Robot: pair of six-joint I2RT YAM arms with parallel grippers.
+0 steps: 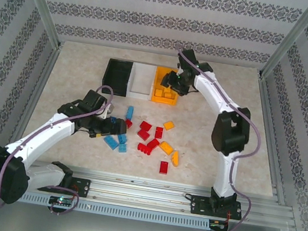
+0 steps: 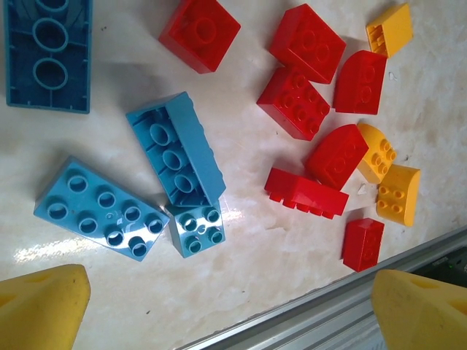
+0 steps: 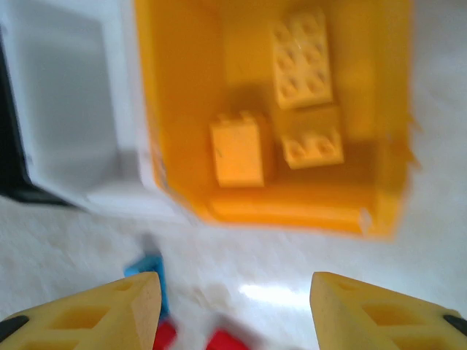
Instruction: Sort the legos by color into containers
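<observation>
Three bins stand in a row at the back: black (image 1: 117,76), white (image 1: 142,81) and orange (image 1: 162,73). The orange bin (image 3: 284,211) holds three orange-yellow bricks (image 3: 300,62). Red legos (image 1: 145,127), light blue legos (image 1: 118,139) and orange-yellow legos (image 1: 166,148) lie scattered mid-table. My left gripper (image 1: 108,127) hovers open by the blue bricks (image 2: 175,149), with red ones (image 2: 294,102) to its right; nothing sits between its fingers (image 2: 44,306). My right gripper (image 1: 173,85) hangs open and empty over the orange bin's near edge, its fingertips (image 3: 139,306) about half open.
An aluminium rail (image 2: 328,313) runs along the table's near edge (image 1: 177,189), close to the left gripper. Metal frame posts and patterned walls bound the table. A blue brick (image 3: 149,273) and red bricks (image 3: 226,341) lie in front of the bins.
</observation>
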